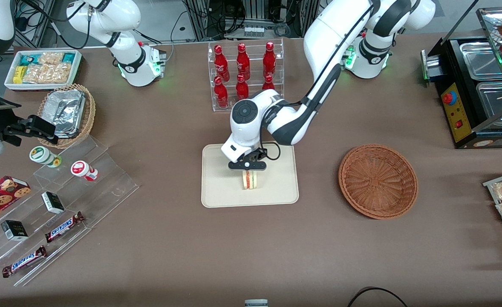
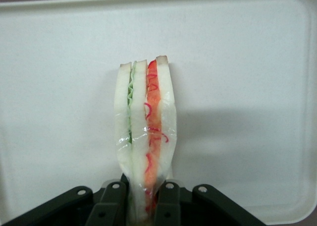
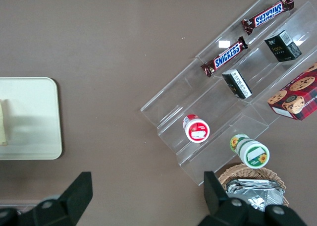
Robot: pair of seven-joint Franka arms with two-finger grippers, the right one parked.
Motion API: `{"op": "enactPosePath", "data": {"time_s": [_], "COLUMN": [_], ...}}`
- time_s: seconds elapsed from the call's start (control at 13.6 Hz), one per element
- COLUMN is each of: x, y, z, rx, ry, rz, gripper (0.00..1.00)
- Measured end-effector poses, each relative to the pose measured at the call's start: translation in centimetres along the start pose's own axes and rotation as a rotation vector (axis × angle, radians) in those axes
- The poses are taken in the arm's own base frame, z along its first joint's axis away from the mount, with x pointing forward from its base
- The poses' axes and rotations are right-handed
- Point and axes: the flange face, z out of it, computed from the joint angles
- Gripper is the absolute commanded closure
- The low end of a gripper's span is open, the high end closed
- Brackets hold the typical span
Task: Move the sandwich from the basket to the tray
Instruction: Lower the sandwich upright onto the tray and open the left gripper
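The sandwich, a wrapped wedge of pale bread with red and green filling, stands on edge at the middle of the cream tray. My gripper is right above it, shut on the wedge's upper part. In the left wrist view both fingers press the sandwich against the backdrop of the tray. I cannot tell whether the sandwich touches the tray floor. The reddish-brown basket sits empty beside the tray, toward the working arm's end. The right wrist view catches the tray and a sliver of the sandwich.
A clear rack of red bottles stands farther from the camera than the tray. Acrylic steps with chocolate bars, boxes and cups, a tan basket of foil containers and a white snack bin lie toward the parked arm's end. A black food warmer stands toward the working arm's end.
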Motion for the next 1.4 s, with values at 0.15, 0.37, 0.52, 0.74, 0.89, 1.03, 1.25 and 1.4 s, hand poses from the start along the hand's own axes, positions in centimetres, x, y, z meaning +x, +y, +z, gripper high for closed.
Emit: {"op": "enactPosePath", "data": {"time_s": [0.15, 0.37, 0.52, 0.74, 0.89, 1.03, 1.25, 1.4], "x": [-0.1, 0.1, 0.3, 1.6, 2.6, 3.8, 6.2, 7.8], "y": [0.0, -0.1, 0.1, 0.4, -0.3, -2.3, -8.3, -12.7], "z": [0.5, 0.8, 0.3, -3.3, -7.8, -12.9, -19.9, -23.4], "rx": [0.004, 0.007, 0.0, -0.04, -0.063, -0.057, -0.019, 0.002], "ry": [-0.004, -0.005, 0.001, 0.05, 0.088, 0.104, 0.105, 0.103], "rz": [0.0, -0.001, -0.002, -0.021, -0.081, -0.136, -0.227, -0.293], "gripper": [0.14, 0.0, 0.0, 0.0, 0.0, 0.0, 0.0, 0.0]}}
